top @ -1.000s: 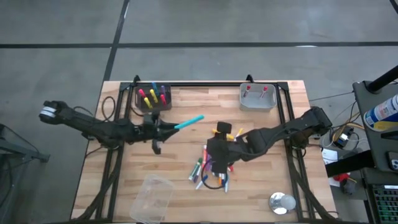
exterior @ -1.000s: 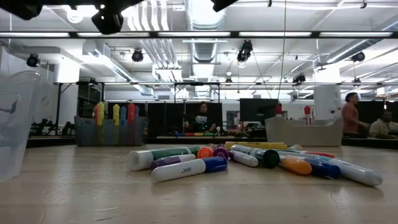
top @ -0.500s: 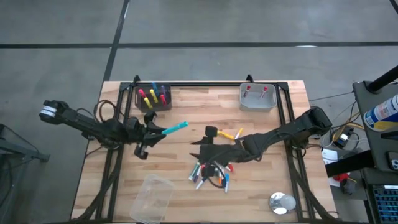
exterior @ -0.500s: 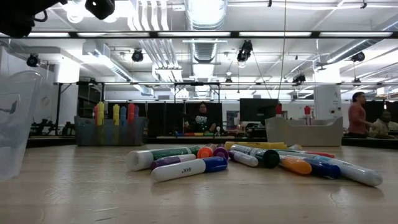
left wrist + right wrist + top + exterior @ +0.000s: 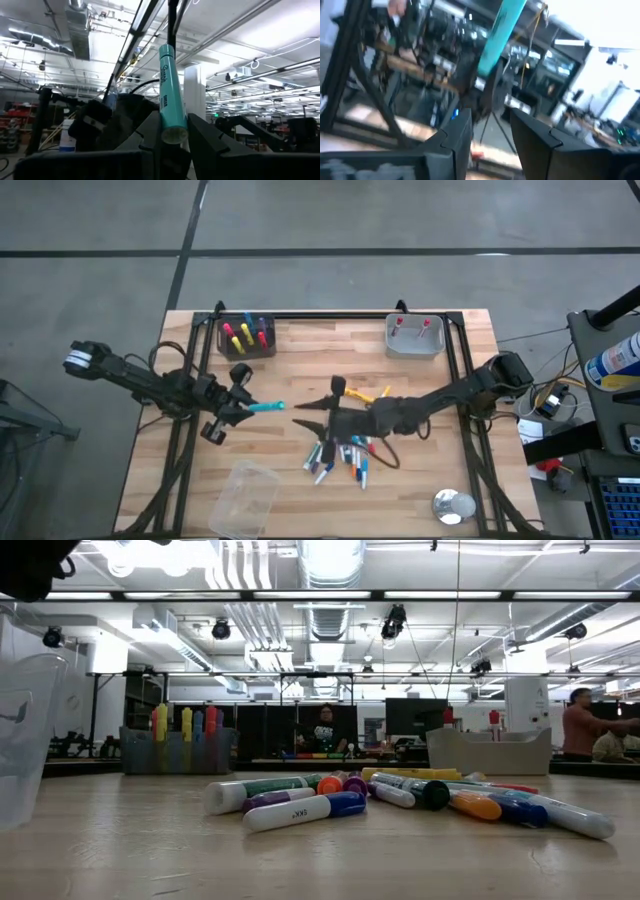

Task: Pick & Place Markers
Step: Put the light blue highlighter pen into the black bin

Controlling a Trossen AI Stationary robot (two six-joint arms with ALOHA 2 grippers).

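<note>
Left gripper (image 5: 172, 137) pinches a smooth teal marker (image 5: 169, 92); right gripper (image 5: 490, 131) gapes, empty.

Loose heap of capped markers (image 5: 340, 458) lying flat mid-tabletop, colours mixed: green, purple, blue, orange, yellow, red, some white-barrelled; in the low view a white-barrelled blue-capped marker (image 5: 305, 810) nearest the camera, a green-capped one (image 5: 255, 791) just behind it. One teal marker (image 5: 169, 95) clamped between the left hand's (image 5: 240, 406) fingers, off the tabletop, pointing toward the right gripper and tilted up. Pink, yellow and blue markers (image 5: 246, 335) standing upright in a dark holder at the back left; two red-tipped ones (image 5: 411, 326) in the grey bin at the back right.
</note>
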